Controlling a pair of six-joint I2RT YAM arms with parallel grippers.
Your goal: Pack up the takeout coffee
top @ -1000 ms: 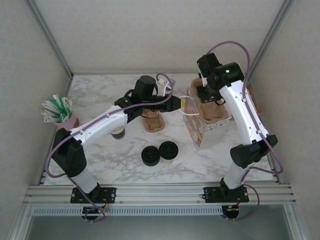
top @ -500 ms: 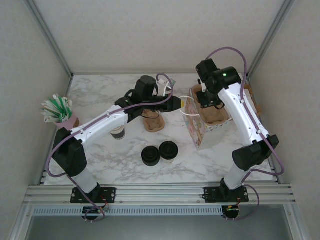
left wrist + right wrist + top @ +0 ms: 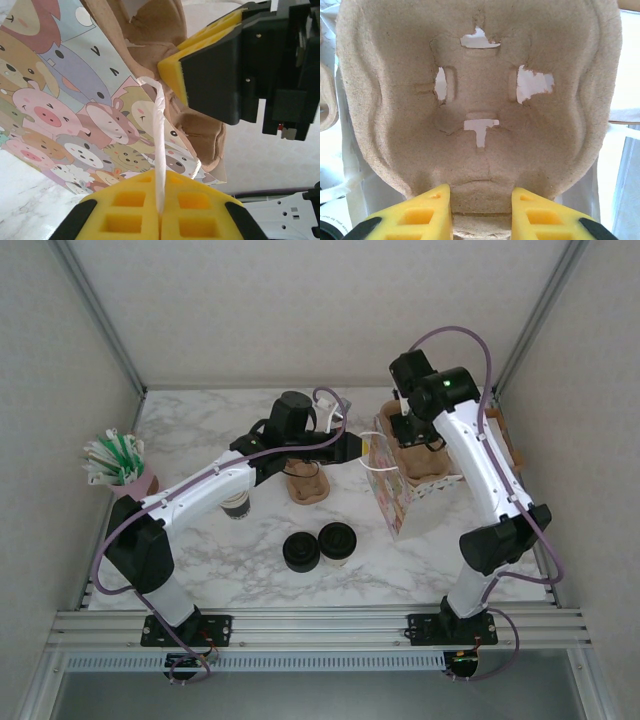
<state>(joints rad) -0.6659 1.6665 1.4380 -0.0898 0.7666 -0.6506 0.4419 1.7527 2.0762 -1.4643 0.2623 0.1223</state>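
**Two tools are holding the bag and tray while the coffee is sitting on the tabletop**

The left tool (image 3: 160, 215) is pressing together on the thin white handle (image 3: 159, 150) of the bag (image 3: 60, 115), the one with cartoon animals on it. The handle is running up from between its yellow pads. The right tool (image 3: 480, 195) is pinching the near edge of a brown cardboard tray (image 3: 480, 100), and the tray is resting in the open top of the bag. The bag is standing on the right side of the tabletop (image 3: 250, 575). The coffee cup (image 3: 338, 540) with its black lid is standing nearer the front, left of the bag and well apart from both tools. A low pile of lids (image 3: 300, 552) is sitting just beside it.
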